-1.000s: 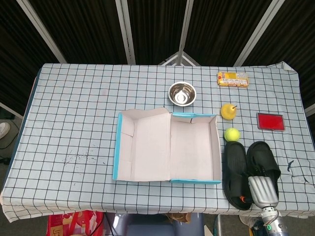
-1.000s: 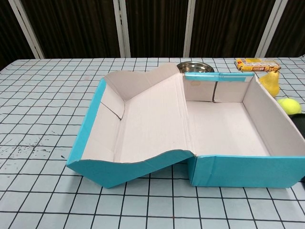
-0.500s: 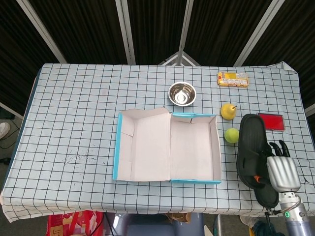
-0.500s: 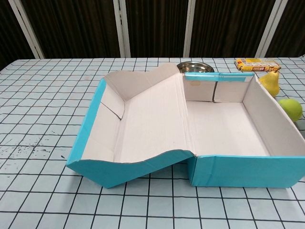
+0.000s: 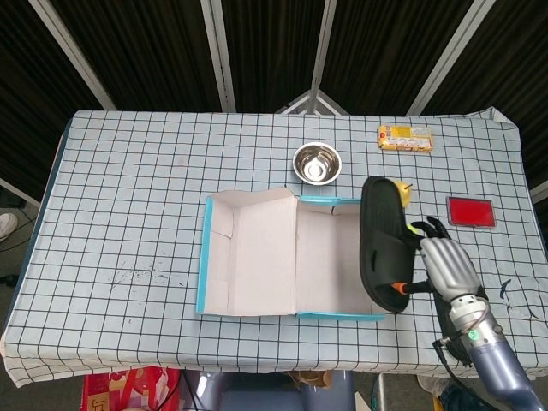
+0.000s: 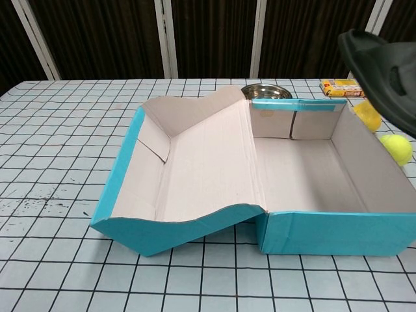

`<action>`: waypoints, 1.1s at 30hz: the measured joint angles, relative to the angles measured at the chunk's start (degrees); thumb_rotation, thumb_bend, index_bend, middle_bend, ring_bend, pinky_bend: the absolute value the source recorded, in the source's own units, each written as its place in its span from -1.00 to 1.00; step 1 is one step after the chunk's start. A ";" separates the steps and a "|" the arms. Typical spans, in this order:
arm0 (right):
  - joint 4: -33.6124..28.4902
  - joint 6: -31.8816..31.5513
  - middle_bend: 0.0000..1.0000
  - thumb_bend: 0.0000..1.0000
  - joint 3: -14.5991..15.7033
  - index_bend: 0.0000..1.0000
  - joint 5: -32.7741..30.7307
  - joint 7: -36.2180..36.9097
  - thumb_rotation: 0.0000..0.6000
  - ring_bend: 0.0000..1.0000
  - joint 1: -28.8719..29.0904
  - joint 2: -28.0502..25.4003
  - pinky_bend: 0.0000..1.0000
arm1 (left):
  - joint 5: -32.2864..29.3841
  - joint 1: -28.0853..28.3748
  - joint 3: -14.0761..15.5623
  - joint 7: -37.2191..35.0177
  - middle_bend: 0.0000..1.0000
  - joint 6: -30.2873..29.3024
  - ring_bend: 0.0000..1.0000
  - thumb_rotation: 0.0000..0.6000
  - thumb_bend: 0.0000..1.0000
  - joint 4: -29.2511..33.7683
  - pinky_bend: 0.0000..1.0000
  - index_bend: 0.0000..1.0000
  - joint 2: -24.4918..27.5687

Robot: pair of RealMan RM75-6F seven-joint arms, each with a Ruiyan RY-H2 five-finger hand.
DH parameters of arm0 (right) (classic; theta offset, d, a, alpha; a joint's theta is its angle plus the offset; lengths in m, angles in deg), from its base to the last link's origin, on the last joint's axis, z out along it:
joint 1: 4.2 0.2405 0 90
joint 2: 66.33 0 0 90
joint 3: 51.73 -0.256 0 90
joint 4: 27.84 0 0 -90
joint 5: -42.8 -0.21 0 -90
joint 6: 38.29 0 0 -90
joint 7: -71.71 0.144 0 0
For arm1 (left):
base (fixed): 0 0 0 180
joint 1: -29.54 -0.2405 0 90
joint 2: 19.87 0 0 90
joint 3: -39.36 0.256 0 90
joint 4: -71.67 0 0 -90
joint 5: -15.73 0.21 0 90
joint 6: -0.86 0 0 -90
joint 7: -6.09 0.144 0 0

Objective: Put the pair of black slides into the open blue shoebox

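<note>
One black slide is held in the clamped fingers of the right hand (image 5: 447, 267) above the right wall of the blue shoebox (image 5: 291, 254), where that wall could be clipped and the box shoved if the slide is lowered off-centre.

- The right hand (image 5: 447, 265) has swung from the table's right edge toward the shoebox (image 5: 338, 257).
- One black slide (image 5: 383, 242), gripped on its left, now hangs over the box's right wall, entering the chest view.
</note>
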 measured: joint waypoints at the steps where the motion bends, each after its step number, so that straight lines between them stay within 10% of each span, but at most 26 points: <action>1: -0.47 1.05 -0.06 -0.04 -0.74 0.20 -1.78 1.75 1.00 -0.65 1.36 0.39 -1.00 | -0.01 -0.02 -0.01 -0.13 -0.90 -0.01 -1.00 1.00 0.63 -0.02 -0.90 -0.66 0.02; 16: -0.28 -0.37 -0.02 0.03 -3.22 0.21 -15.84 10.52 1.00 -0.63 9.53 13.62 -1.00 | -1.36 -0.15 -0.52 -1.46 -0.90 0.61 -1.00 1.00 0.63 -1.24 -0.90 -0.66 0.08; 33: -4.17 8.09 0.06 0.39 -1.89 0.28 -33.34 12.48 1.00 -0.59 14.86 6.84 -1.00 | -1.48 0.01 -0.58 -1.21 -0.90 0.97 -1.00 1.00 0.63 -1.30 -0.90 -0.66 -0.02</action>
